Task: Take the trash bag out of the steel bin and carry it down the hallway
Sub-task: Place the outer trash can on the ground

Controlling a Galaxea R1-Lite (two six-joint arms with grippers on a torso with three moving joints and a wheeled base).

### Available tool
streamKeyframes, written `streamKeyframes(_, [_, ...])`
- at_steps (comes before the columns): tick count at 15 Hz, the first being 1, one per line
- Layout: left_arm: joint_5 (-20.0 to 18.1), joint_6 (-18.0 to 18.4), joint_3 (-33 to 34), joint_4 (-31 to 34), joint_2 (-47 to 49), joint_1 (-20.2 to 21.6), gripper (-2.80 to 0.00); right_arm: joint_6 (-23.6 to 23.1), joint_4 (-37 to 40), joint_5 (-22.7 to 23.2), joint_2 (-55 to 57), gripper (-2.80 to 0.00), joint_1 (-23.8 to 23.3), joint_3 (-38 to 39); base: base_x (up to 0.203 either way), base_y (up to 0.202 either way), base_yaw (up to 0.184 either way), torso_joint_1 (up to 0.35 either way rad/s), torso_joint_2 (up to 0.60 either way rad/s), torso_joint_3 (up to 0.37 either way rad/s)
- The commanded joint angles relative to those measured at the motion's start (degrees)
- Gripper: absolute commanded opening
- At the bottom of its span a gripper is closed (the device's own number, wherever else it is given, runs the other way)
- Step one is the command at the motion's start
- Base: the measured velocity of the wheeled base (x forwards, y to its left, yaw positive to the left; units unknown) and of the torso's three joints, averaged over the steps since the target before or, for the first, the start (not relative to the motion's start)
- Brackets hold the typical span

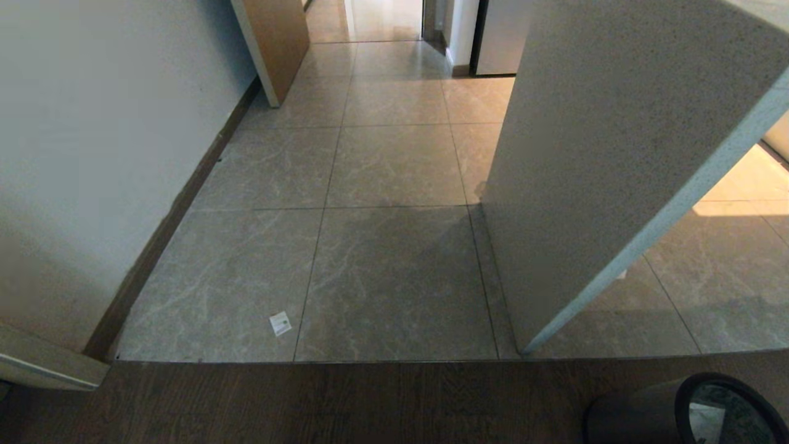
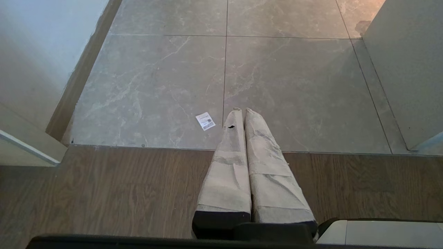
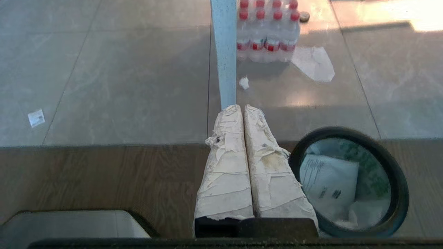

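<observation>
The steel bin (image 1: 635, 414), round and dark with a black rim, stands on the dark wood floor at the bottom right of the head view. The trash bag (image 3: 373, 173), white with green prints, lines its inside and holds white paper (image 3: 328, 183). My right gripper (image 3: 242, 107) is shut and empty, hanging just left of the bin's rim (image 3: 346, 130) and apart from it. Over the wood floor's edge, my left gripper (image 2: 241, 110) is shut with nothing in it. The hallway (image 1: 394, 160) of glossy marbled tiles runs ahead. Neither gripper shows in the head view.
A speckled white panel (image 1: 592, 154) juts in on the right and a white wall (image 1: 92, 154) with dark skirting runs along the left. A small paper scrap (image 1: 280, 323) lies on the tiles. Behind the panel are red-capped bottles (image 3: 268, 31) and a white sheet (image 3: 315, 64).
</observation>
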Motion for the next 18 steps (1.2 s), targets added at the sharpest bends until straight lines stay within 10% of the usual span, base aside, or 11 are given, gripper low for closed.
streamKeyframes(1, [0.0, 0.0, -0.1, 0.0, 0.0, 0.0, -2.80, 0.0, 2.0, -0.1, 3.2, -2.80, 0.0, -7.3, 0.000, 0.000, 0.000, 0.000, 0.00, 0.000])
streamKeyframes(5, [0.0, 0.0, 0.0, 0.0, 0.0, 0.0, -2.80, 0.2, 27.3, -4.3, 25.9, -2.80, -1.2, -41.7, 0.000, 0.000, 0.000, 0.000, 0.00, 0.000])
streamKeyframes(9, [0.0, 0.0, 0.0, 0.0, 0.0, 0.0, -2.80, 2.0, 44.9, -14.1, 46.7, -2.80, -3.0, -51.7, 0.000, 0.000, 0.000, 0.000, 0.00, 0.000])
streamKeyframes(12, [0.0, 0.0, 0.0, 0.0, 0.0, 0.0, -2.80, 6.6, 43.6, -15.9, 61.0, -2.80, -11.6, -53.1, 0.000, 0.000, 0.000, 0.000, 0.00, 0.000])
streamKeyframes(18, [0.0, 0.0, 0.0, 0.0, 0.0, 0.0, -2.80, 5.2, 20.0, 0.2, 83.6, -2.80, -31.5, -46.7, 0.000, 0.000, 0.000, 0.000, 0.00, 0.000])
